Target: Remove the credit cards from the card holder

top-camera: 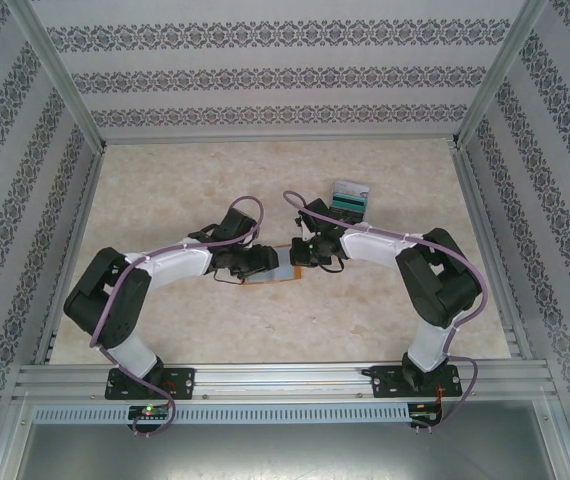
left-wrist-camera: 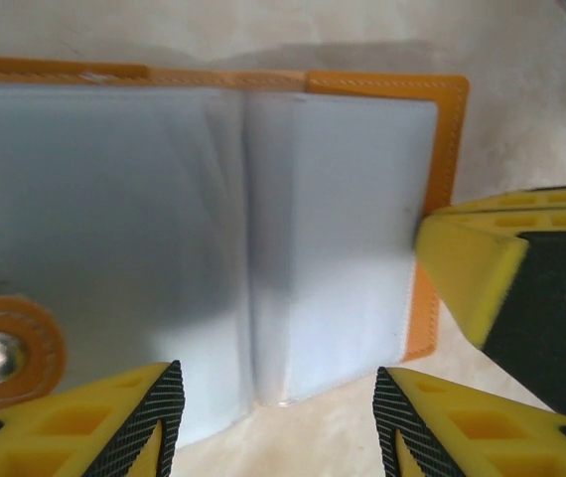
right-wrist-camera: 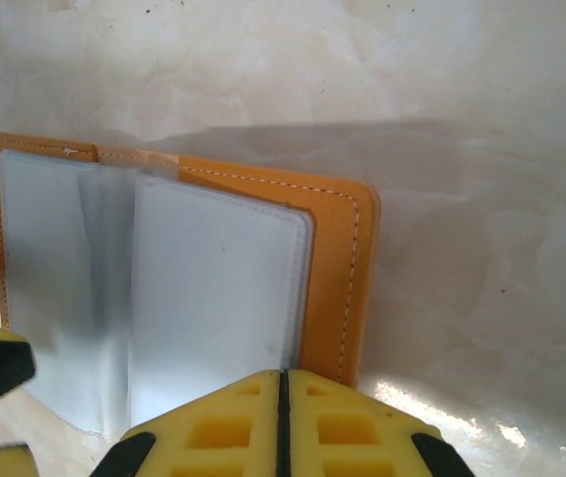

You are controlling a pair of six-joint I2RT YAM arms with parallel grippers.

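Note:
The orange-tan card holder [top-camera: 277, 268] lies open like a book on the table between the two arms. Pale grey-blue leaves [left-wrist-camera: 343, 229] fill its inside; I cannot tell whether they are the credit cards themselves or sleeves over them. My left gripper [left-wrist-camera: 278, 407] is open, its ribbed fingers straddling the near edge of the centre fold, nothing between them. My right gripper [right-wrist-camera: 283, 383] is shut, its joined tips resting on the holder's right-hand edge [right-wrist-camera: 338, 268]. From above, both grippers [top-camera: 255, 262] [top-camera: 303, 250] meet over the holder.
A clear box with teal and black contents [top-camera: 350, 198] stands behind the right gripper. The holder's snap strap [left-wrist-camera: 5, 348] lies at its left side. Patterned walls and metal rails bound the marbled table [top-camera: 195, 190].

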